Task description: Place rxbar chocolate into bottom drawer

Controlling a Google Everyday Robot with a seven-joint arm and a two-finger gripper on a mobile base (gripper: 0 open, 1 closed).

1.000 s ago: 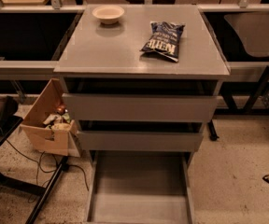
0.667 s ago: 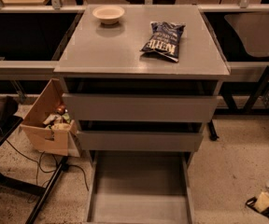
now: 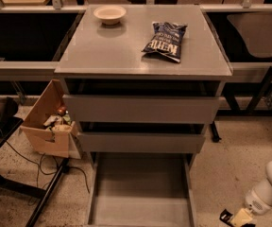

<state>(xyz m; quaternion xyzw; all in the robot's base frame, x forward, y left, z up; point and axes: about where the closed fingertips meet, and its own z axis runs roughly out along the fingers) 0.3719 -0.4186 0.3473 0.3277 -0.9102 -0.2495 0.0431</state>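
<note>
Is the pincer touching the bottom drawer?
Apart. Camera view shows the pincer at lower right, bare floor between it and the right rail of the bottom drawer.

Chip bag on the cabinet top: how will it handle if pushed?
Chip bag looks puffed and crinkled: probably light, floppy, crushable. Lying flat on the smooth cabinet top, it'd likely slide, not roll. End effector sits low at bottom right.

Dim warm overhead light, sheen on cabinet top (image 3: pixel 117 46), end effector (image 3: pixel 235 218) pale at lower right.
</note>
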